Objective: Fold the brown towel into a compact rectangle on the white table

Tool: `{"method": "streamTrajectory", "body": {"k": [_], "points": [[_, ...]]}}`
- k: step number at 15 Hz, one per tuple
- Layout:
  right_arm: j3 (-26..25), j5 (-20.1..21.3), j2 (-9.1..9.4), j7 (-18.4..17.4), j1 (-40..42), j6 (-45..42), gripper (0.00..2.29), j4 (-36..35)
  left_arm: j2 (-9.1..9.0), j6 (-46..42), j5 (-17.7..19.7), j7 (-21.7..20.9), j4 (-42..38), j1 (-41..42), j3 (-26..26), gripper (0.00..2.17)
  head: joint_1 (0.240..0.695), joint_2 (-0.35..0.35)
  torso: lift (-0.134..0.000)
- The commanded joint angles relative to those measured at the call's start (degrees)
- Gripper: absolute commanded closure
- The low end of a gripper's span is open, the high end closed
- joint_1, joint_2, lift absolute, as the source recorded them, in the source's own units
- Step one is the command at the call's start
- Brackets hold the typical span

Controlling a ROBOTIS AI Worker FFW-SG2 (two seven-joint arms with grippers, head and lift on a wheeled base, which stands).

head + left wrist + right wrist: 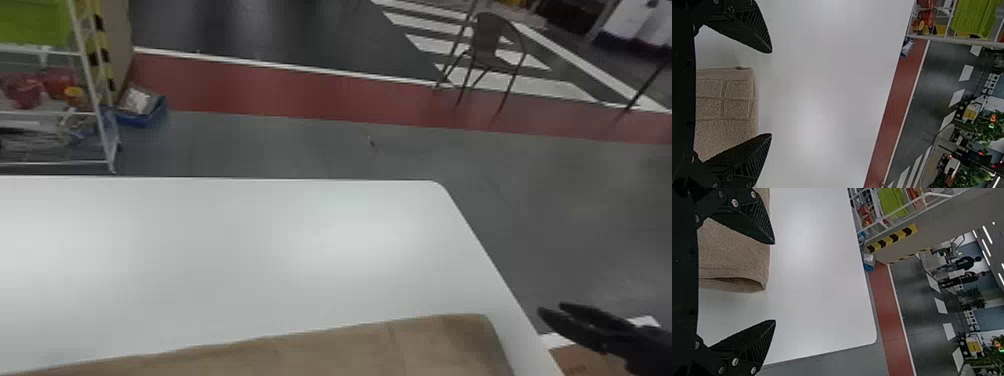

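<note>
My right gripper [551, 308] is beyond the white table's right edge in the head view, to the right of the brown towel [400, 345], which lies flat along the bottom. In the right wrist view the gripper [774, 282] is open; the towel's end [734, 252], with a folded edge parted into layers, lies by its upper finger. In the left wrist view my left gripper [772, 93] stands open too, the towel [727, 98] showing between its fingers, with woven lines across it. Neither gripper holds cloth.
The white table [250, 250] extends beyond the towel, its rounded far corner at the right. Past it are a wire shelf [110, 145] at the left, a blue box [145, 117] on the floor and a chair [492, 42]. A cardboard box [582, 362] sits below the right gripper.
</note>
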Motion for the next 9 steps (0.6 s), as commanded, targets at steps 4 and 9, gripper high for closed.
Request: {"method": "streamTrajectory", "body": {"k": [4, 9], "points": [[-0.4, -0.6, -0.15, 0.1, 0.0, 0.2, 0.19, 0.5, -0.15, 0.0, -0.1, -0.3, -0.4, 0.4, 0.2, 0.14, 0.695, -0.319, -0.123], [-0.7, -1.0, -0.32, 0.1, 0.2, 0.7, 0.11, 0.6, -0.15, -0.2, 0.3, -0.4, -0.2, 0.4, 0.2, 0.14, 0.695, -0.323, -0.123]]}}
